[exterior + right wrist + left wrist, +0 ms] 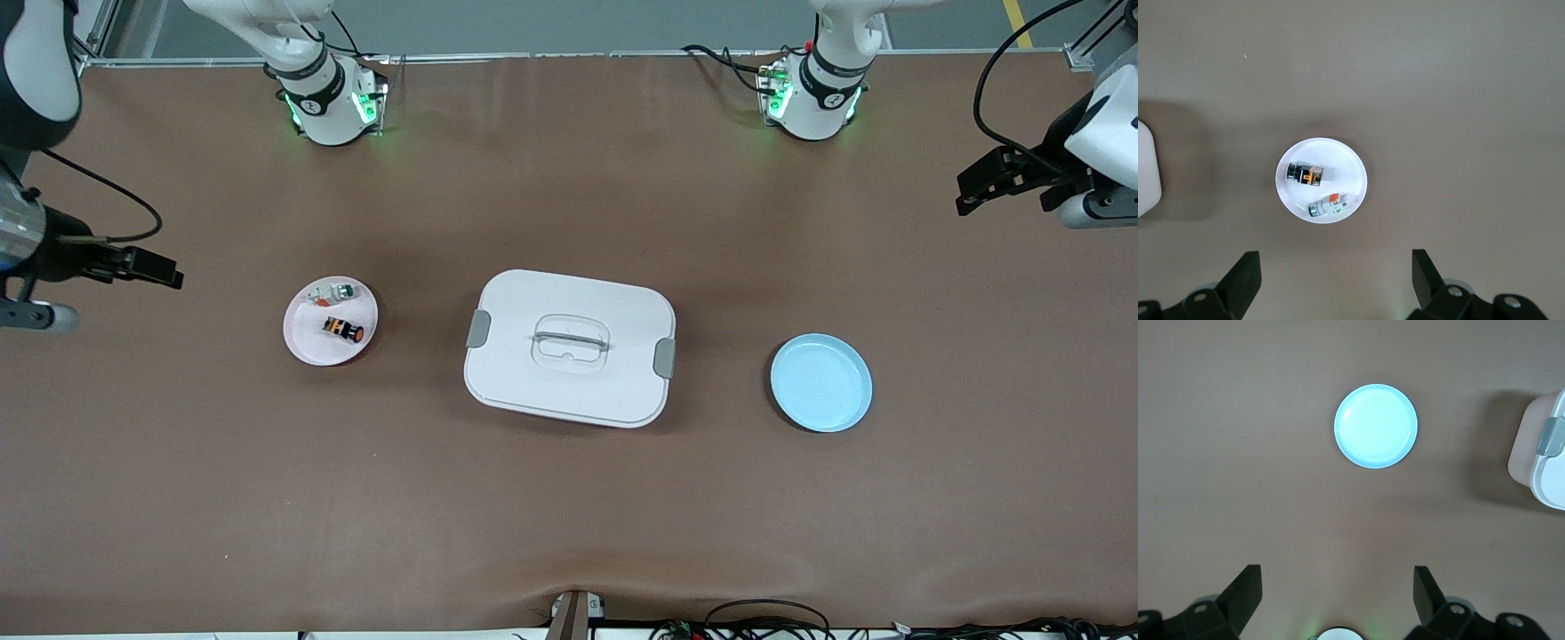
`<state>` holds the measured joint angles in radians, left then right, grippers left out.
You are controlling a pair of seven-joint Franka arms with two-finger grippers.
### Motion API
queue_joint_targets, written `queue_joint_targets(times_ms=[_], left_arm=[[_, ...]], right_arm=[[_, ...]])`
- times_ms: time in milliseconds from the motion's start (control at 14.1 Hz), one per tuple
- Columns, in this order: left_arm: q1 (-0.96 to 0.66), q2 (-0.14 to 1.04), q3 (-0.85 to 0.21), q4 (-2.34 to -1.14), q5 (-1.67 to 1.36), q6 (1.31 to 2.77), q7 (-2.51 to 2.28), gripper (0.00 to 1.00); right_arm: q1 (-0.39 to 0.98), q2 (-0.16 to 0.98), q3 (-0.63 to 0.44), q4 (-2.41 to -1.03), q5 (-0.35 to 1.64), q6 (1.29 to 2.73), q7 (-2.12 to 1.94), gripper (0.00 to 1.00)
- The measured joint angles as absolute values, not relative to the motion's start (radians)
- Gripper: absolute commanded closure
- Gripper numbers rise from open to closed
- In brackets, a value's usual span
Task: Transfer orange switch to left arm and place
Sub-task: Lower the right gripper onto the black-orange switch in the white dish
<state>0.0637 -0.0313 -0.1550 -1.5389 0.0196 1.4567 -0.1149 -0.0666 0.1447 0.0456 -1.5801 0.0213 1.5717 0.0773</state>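
Observation:
The orange switch [342, 330] is a tiny black block with orange stripes, lying on a small pink plate [307, 342] toward the right arm's end of the table. It also shows in the right wrist view [1305, 174]. The white box [570, 348] with grey latches stands in the table's middle. My right gripper [169, 271] is open and empty, high up over the table's edge at the right arm's end; the right wrist view [1336, 280] shows it apart from the plate [1341, 163]. My left gripper [967, 191] is open and empty, up over the left arm's end [1338, 597].
A whitish switch with a green tip [336, 292] lies on the same pink plate, beside the orange one [1329, 204]. An empty light blue plate [821, 382] sits toward the left arm's end [1376, 425]. The box's edge shows in both wrist views [1545, 450] [1146, 170].

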Motion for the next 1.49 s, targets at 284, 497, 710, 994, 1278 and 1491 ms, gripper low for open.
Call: queue_joint_targets(times_ms=[284, 497, 710, 994, 1278, 1491], left_arm=[[0.064, -0.031, -0.155, -1.539, 0.020, 1.455, -0.115, 0.00], [0.063, -0.031, -0.155, -1.539, 0.020, 1.454, -0.115, 0.00], [0.063, -0.031, -0.155, -1.539, 0.020, 1.454, -0.115, 0.00], [0.063, -0.031, -0.155, -1.539, 0.020, 1.453, -0.115, 0.00], [0.063, -0.030, -0.155, -1.539, 0.020, 1.453, -0.115, 0.00], [0.063, -0.030, -0.156, -1.539, 0.020, 1.453, -0.115, 0.00]], right_arm=[[-0.033, 0.151, 0.054, -1.740, 0.023, 1.770, 0.121, 0.00], [-0.009, 0.161, 0.055, -1.910, 0.023, 1.975, 0.135, 0.00], [0.006, 0.165, 0.056, -2.058, 0.049, 2.146, 0.159, 0.00], [0.061, 0.174, 0.058, -2.166, 0.059, 2.292, 0.255, 0.00], [0.076, 0.241, 0.058, -2.236, 0.059, 2.453, 0.299, 0.00], [0.103, 0.289, 0.059, -2.243, 0.059, 2.500, 0.353, 0.00]])
